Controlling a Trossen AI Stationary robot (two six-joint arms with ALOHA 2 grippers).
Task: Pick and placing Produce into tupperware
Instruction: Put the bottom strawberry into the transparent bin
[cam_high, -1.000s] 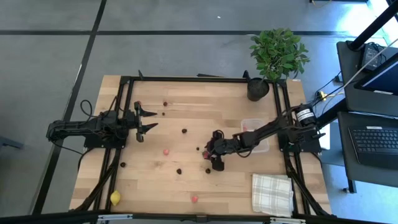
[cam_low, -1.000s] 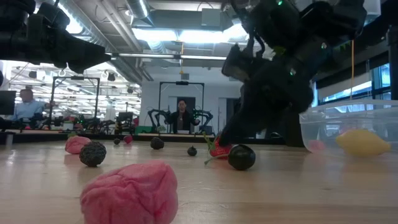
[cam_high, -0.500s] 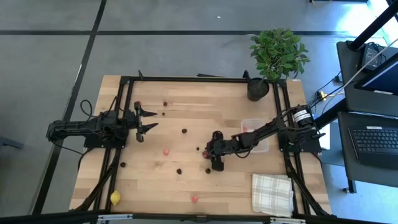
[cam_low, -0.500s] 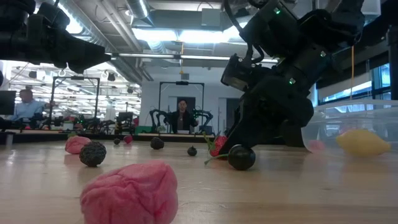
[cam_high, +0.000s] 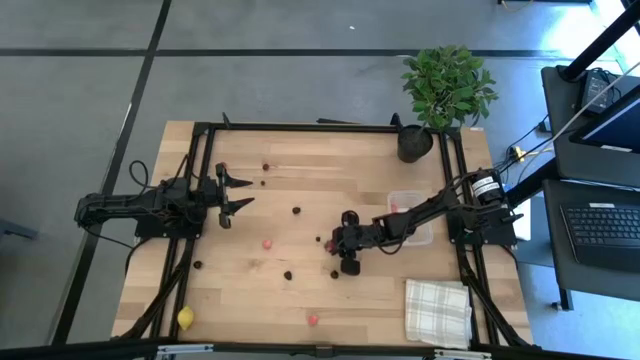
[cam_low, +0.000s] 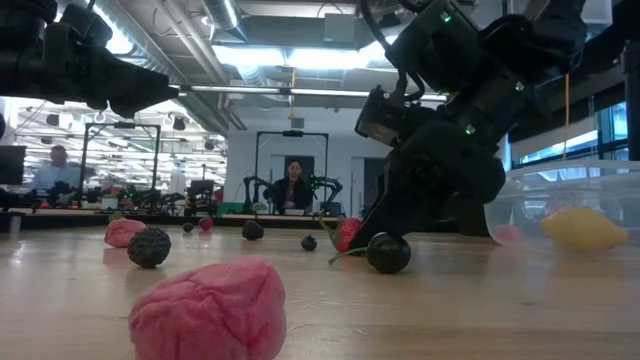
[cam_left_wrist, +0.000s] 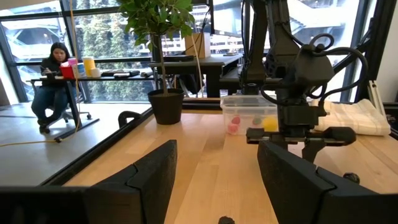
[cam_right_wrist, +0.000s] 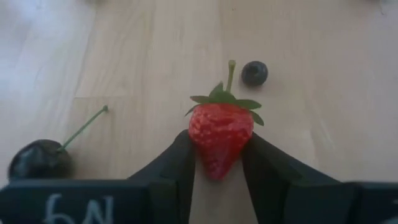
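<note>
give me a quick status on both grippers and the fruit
Right gripper shut on strawberry, low at table centre. Left gripper open, waiting at the left. Tupperware behind the right arm. Cherry beside the strawberry, clear.

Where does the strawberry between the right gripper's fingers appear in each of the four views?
High view: strawberry at mid-table, at the right gripper's tip, mostly hidden.
Low view: red strawberry at centre, beside a dark cherry, under the gripper.
Left wrist view: not visible; the right arm and the tupperware show.
Right wrist view: centre, strawberry between both fingers.
Shared landmark: the dark cherry beside it.
</note>
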